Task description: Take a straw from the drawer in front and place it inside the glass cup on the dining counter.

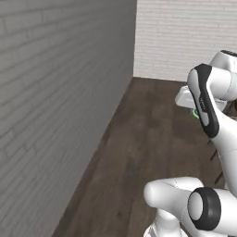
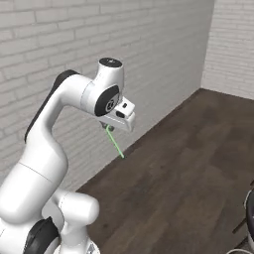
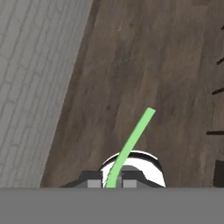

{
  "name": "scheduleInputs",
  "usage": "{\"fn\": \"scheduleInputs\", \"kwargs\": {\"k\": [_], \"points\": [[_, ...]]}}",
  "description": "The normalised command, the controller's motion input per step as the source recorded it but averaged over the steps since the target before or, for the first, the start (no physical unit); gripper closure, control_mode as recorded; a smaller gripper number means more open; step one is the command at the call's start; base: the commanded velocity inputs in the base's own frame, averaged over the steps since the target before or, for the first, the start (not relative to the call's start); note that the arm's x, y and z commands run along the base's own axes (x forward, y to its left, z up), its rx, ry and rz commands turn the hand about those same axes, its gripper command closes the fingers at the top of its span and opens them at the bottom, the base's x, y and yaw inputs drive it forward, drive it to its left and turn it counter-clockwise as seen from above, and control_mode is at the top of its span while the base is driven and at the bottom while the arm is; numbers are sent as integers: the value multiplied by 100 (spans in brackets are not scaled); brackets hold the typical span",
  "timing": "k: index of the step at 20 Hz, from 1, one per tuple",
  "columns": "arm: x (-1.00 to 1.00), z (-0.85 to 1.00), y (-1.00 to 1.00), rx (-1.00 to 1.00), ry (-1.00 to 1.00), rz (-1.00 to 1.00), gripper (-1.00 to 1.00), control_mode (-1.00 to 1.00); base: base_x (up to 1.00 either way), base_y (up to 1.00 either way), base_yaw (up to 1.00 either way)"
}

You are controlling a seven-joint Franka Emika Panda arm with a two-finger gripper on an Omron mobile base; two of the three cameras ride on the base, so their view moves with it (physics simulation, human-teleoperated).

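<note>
From behind the robot on its left side, a grey brick wall (image 1: 55, 106) fills everything from nine o'clock round to eleven, and a paler brick wall (image 1: 180, 39) closes off the room at twelve. Dark wooden floor (image 1: 148, 139) runs down the middle, and the white arm (image 1: 208, 106) crowds the three to five o'clock side, with a small sliver of bright green showing beside it at about three o'clock. From behind it on the right, the arm (image 2: 54, 144) climbs from seven o'clock and bends over toward the centre, carrying the gripper (image 2: 110, 128) high above the floor (image 2: 188, 173) in front of the brick wall (image 2: 99, 44). The jaws are pressed together on the straw (image 2: 115, 144), which hangs out of them and slants down toward five o'clock, its free end in the air, well above the boards. Looking along the hand itself, the straw (image 3: 130, 144) rises from between the two finger tips (image 3: 94, 183) at six o'clock and leans toward one o'clock, thin and bright green against the brown floor (image 3: 144, 65). The brick wall (image 3: 35, 87) occupies the nine to eleven o'clock side there, and a few thin dark bars (image 3: 216, 92) poke in at the three o'clock edge; I cannot tell what they belong to.
</note>
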Motion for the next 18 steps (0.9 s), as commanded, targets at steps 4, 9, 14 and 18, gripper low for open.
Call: {"fn": "scheduleInputs", "kwargs": {"k": [4, 9, 14, 18], "points": [[0, 0, 0, 0, 0, 0, 100, 100, 100, 40, -55], [0, 0, 0, 0, 0, 0, 100, 100, 100, 37, -57], [0, 0, 0, 0, 0, 0, 100, 100, 100, 32, -55], [0, 0, 0, 0, 0, 0, 100, 100, 100, 29, -55]]}}
